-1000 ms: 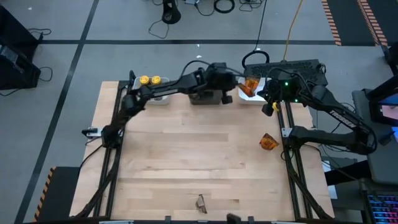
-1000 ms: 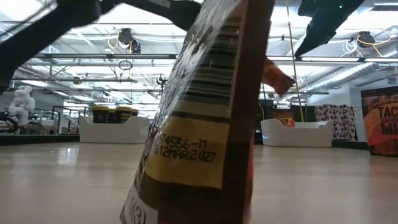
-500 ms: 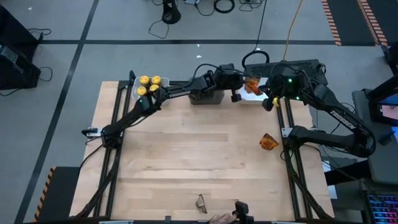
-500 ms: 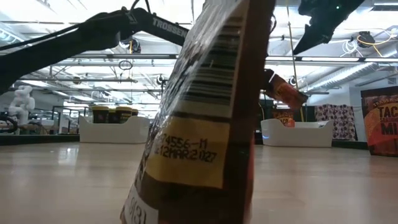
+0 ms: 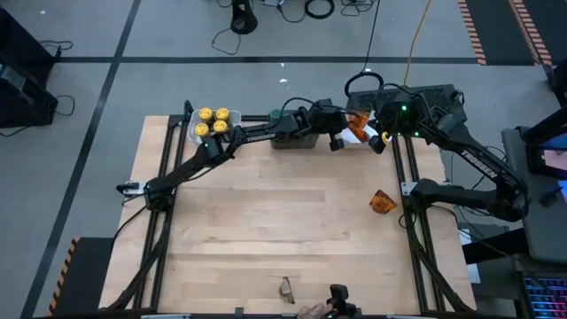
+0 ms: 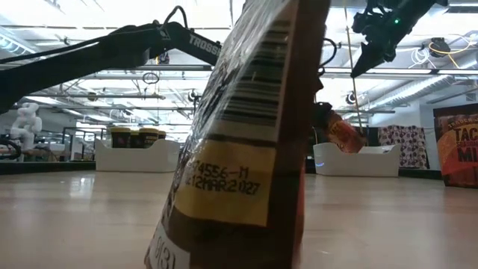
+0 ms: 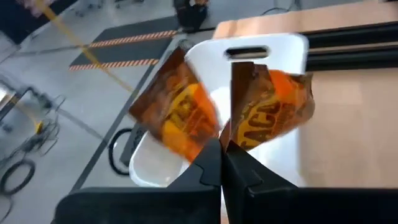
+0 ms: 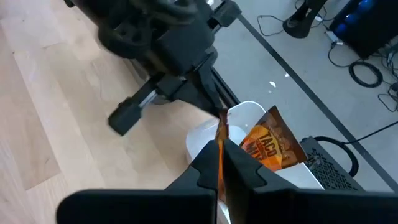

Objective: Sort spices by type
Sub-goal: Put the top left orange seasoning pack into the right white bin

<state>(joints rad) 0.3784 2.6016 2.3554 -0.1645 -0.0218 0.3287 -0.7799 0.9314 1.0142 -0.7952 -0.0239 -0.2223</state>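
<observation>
My left gripper (image 5: 339,137) reaches over the far right white bin (image 5: 370,142) and is shut on an orange-brown crinkly packet (image 7: 273,109). A second packet (image 7: 180,118) lies in that bin, leaning on its wall. My right gripper (image 5: 383,142) hovers shut beside the bin, just right of the left one, touching nothing. Another packet (image 5: 383,201) lies on the table near the right edge. One more packet (image 5: 286,288) stands at the near edge and fills the low view (image 6: 246,134). Several yellow-lidded jars (image 5: 213,122) stand in the far left white bin. My left gripper pinches the packet by its dark sealed edge (image 7: 238,130) between its two fingers, coming from the table's left and slanting down. The packet is lifted clear and hangs below the fingertips above the bin (image 6: 355,161), edge-on to the right wrist view (image 8: 221,132).
A dark grey bin (image 5: 292,137) stands at the far edge between the two white bins, under my left arm. A dark object and what looks like a person's hand (image 5: 323,308) show at the near edge. The broad middle of the wooden table (image 5: 275,221) is bare.
My left gripper has carried the packet toward the table's right and lowered it over the far right white bin. As the arm swung, it uncovered the yellow-lidded jars. My right arm has drawn slightly toward the far edge.
</observation>
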